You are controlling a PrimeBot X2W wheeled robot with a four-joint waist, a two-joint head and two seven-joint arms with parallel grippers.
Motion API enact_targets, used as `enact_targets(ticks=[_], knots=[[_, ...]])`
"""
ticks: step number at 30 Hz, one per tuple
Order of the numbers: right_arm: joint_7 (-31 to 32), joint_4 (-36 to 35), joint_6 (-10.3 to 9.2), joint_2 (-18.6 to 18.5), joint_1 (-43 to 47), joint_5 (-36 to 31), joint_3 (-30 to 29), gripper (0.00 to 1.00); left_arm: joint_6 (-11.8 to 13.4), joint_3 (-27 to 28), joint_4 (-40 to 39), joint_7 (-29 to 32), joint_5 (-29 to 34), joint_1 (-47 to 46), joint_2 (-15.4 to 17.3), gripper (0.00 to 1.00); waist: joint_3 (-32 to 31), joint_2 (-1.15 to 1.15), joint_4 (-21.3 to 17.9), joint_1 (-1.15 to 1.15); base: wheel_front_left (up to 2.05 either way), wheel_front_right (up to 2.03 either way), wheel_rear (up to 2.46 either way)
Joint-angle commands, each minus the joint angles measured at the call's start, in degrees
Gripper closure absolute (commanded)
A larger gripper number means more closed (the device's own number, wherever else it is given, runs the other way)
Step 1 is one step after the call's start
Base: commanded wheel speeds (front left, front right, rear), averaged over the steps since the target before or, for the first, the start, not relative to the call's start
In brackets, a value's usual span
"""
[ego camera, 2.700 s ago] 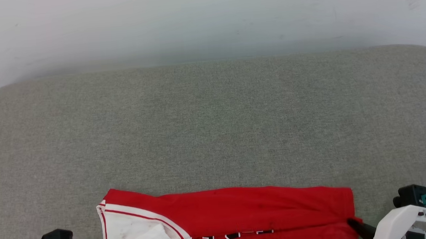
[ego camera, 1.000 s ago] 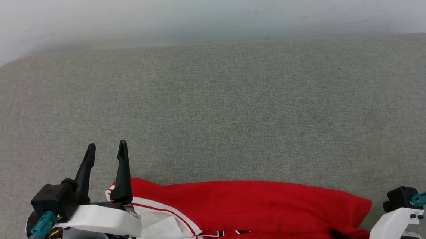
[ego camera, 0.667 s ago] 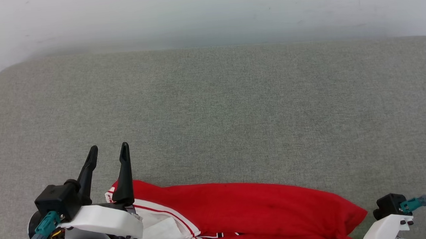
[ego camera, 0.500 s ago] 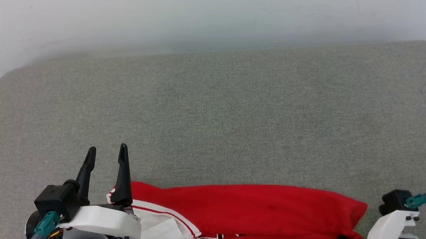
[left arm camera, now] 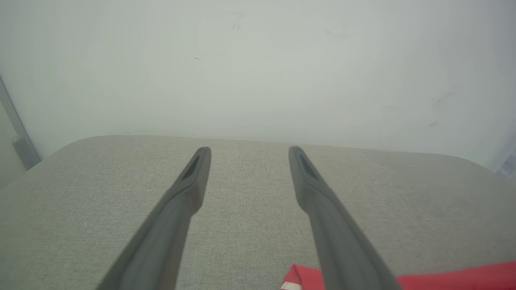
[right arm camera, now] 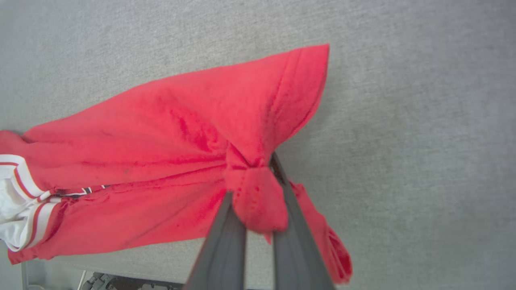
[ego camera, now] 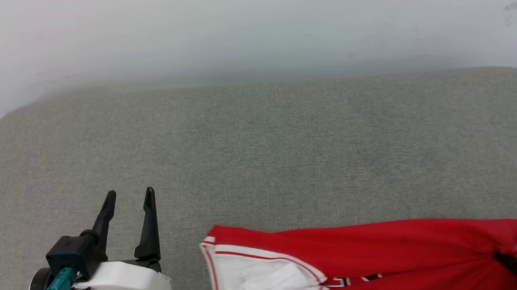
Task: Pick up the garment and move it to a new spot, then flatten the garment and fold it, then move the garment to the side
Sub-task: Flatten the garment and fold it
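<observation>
Head view, with both wrist views. The red jersey-style garment [ego camera: 384, 250], with one white short sleeve trimmed in red stripes [ego camera: 258, 277], lies as a long band along the near edge of the grey woven cushion top [ego camera: 259, 154]. Its sleeve end is toward the cushion's middle and its plain red end toward the cushion's right. A strip of black, white-outlined lettering [ego camera: 354, 280] shows where two layers meet, so I judge the garment to be folded lengthwise already and the sideways move to be the step in hand.

My right gripper [right arm camera: 254, 177] is over the near right part of the cushion. Its two dark fingers are closed tight on a bunched knot of the red end. Creases fan out from that pinch across the cloth, and a loose red flap lies on the cushion just beside the fingers. Gripping one end in this way lets me drag the whole band across the cushion without lifting it open.

My left gripper [ego camera: 130, 192] is above the near left part of the cushion. Its fingers are spread wide with nothing between them, and they point toward the cushion's far edge and the pale wall [ego camera: 250, 27]. It is apart from the sleeve end, probably so that the cloth can slide freely. A pull from a single point may skew the layers.
</observation>
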Motion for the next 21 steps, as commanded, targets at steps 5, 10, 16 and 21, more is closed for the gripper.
enact_targets(ticks=[5,10,16,21], knots=[[3.10,-0.56,-0.09,-0.06,-1.02,0.36,-3.97,1.00,0.54,-0.11,-0.28,0.09,0.35,1.06,0.28,0.00,-0.42,0.00,-0.72,0.00,0.00,0.00,0.00],[9.05,-2.45,-0.08,5.67,-2.07,10.95,-3.36,1.00,0.85,-0.15,-0.43,0.21,0.39,1.19,0.51,0.00,-0.78,0.00,-1.14,0.00,0.00,0.00,0.00],[17.96,-3.82,-0.08,9.58,-1.05,26.28,-0.38,1.00,0.85,-0.39,-0.64,0.56,0.44,0.84,0.79,0.00,-1.35,0.00,-0.51,0.00,0.00,0.00,0.00],[17.44,-1.39,-0.08,9.72,-0.01,40.02,6.36,1.00,0.12,-0.90,-0.88,1.00,0.37,-0.40,0.89,0.00,-0.86,0.00,1.06,0.00,0.00,0.00,0.00]])
